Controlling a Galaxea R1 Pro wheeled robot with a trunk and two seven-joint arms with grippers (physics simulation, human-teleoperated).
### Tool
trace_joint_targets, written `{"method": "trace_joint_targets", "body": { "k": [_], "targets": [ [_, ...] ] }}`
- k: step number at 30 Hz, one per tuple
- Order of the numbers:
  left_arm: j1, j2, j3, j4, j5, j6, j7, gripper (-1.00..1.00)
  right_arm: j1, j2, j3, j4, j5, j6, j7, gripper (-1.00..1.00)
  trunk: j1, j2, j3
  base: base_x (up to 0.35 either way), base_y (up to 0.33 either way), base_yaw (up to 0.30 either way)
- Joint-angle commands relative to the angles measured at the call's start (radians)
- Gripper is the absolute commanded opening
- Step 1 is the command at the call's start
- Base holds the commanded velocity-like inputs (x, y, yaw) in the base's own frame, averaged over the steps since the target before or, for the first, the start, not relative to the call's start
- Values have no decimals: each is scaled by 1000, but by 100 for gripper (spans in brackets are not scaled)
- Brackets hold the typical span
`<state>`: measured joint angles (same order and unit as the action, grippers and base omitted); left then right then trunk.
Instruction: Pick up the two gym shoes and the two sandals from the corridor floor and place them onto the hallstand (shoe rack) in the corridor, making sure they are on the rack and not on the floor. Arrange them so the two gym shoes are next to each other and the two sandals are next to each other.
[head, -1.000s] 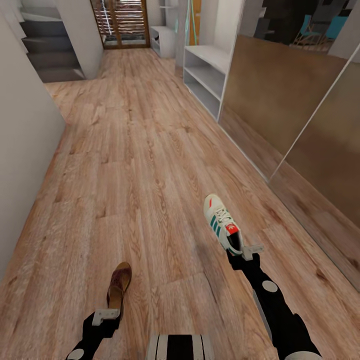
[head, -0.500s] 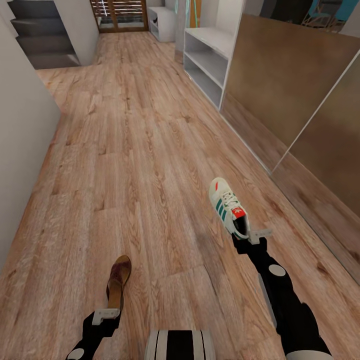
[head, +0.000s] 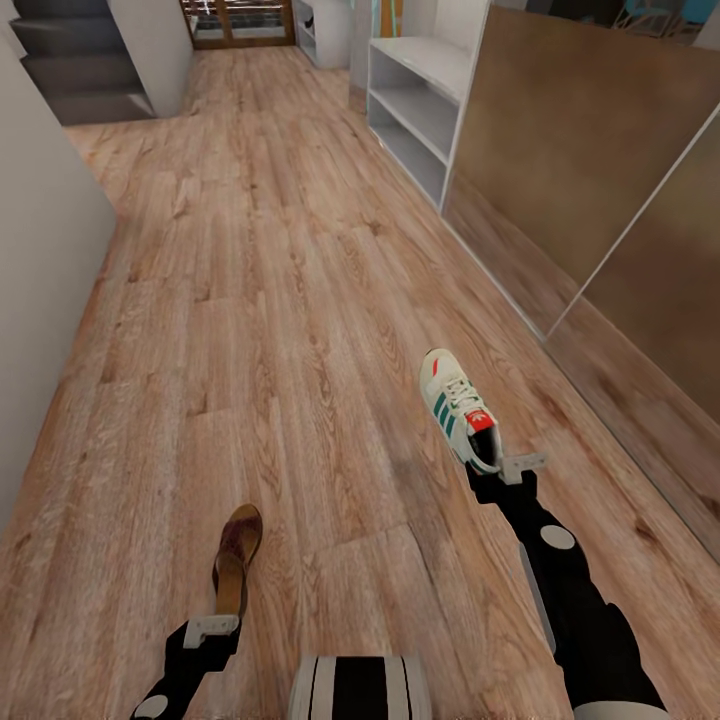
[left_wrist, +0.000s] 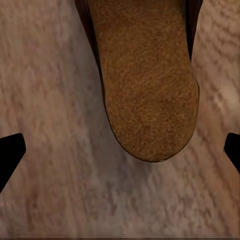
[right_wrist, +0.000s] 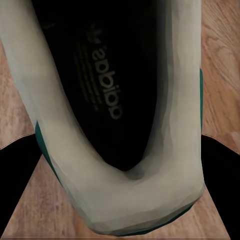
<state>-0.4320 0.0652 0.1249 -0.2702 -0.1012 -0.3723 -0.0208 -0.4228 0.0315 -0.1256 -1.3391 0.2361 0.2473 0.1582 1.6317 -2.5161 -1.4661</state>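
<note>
My right fingers hold a gym shoe by its heel, toe pointing away from me down the corridor, lifted over the wood floor. In the right wrist view the shoe's white heel collar sits squeezed between the two dark fingers, with the black insole above it. My left fingers are open around the heel end of a brown sandal, also pointing forward on the floor; in the left wrist view its tan footbed rests on the planks, with the dark fingertips at either side. The pale grey shoe rack stands well ahead against the right wall, its two open shelves facing the corridor.
</note>
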Motion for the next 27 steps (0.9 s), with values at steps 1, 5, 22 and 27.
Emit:
{"method": "trace_joint_targets", "body": {
  "k": [1, 5, 22, 27],
  "targets": [
    [-1, 0, 8, 1, -10, -4, -2, 100, 0, 1, -3, -2, 10, 4, 9, -100, 0, -1, -5, 0, 0, 0],
    [-1, 0, 9, -1, -7, -5, 0, 100, 0, 1, -3, -4, 11, 4, 9, -100, 2, -1, -20, 0, 0, 0],
    [-1, 1, 8, 0, -5, -61, 7, 100, 1, 1, -3, -3, 11, 4, 9, -100, 5, -3, -47, 0, 0, 0],
    [-1, 0, 6, 0, -5, -63, 7, 100, 1, 1, -3, 1, 11, 4, 9, -100, 5, -3, -47, 0, 0, 0]
  ]
}}
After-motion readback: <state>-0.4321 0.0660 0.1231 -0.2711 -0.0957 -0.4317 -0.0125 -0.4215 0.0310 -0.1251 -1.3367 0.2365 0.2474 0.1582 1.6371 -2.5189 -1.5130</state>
